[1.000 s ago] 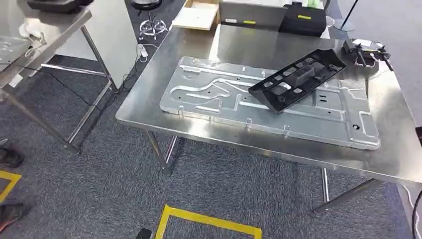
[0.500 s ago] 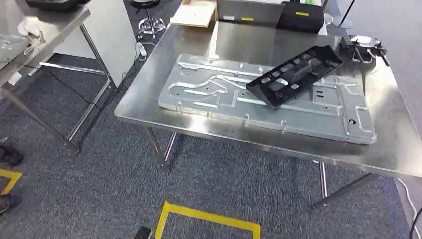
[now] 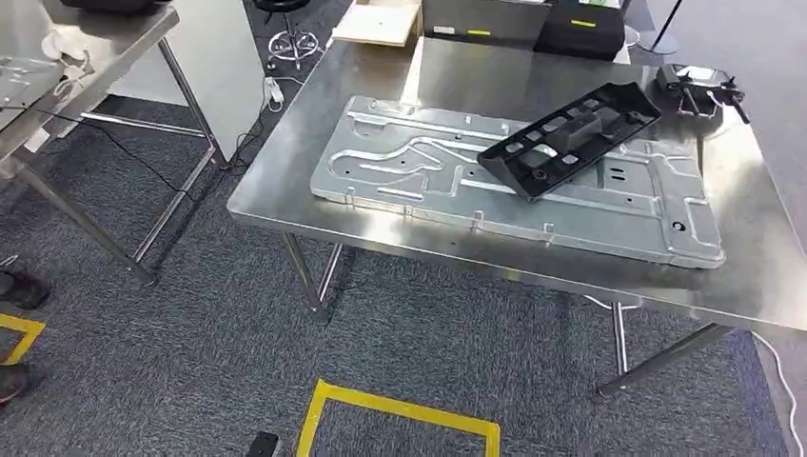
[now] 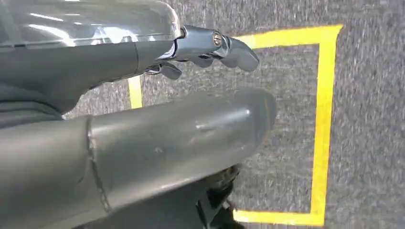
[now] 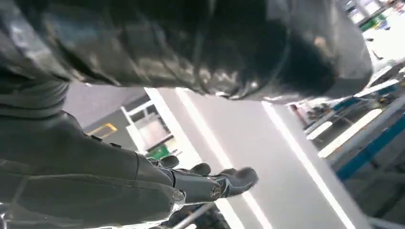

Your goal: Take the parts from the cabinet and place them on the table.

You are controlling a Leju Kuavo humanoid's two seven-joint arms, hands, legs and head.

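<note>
The steel bench [image 3: 761, 276] stands ahead of the robot in the head view, and two parts already lie on it, so at least that much of the task looks done. The larger is a wide pressed metal panel [image 3: 400, 167] lying flat across the middle of the top. A long black plastic frame [image 3: 571, 138] rests slantwise on the panel's far right portion, touching it. No cabinet can be made out from here, so whether more parts wait to be fetched cannot be told; if any remain, the robot would have to turn away and go for them. Both parts lie well apart from either hand. The left robot hand [image 4: 210, 47] hangs low above grey carpet and a yellow tape square [image 4: 325, 119] in the left wrist view; its fingers are slightly curled and apart, with nothing in them. The right robot hand [image 5: 210, 183] in the right wrist view likewise carries nothing, its fingers loosely extended against a pale, blurred background. Judged from this, the robot is between carries, not mid-placement.
</note>
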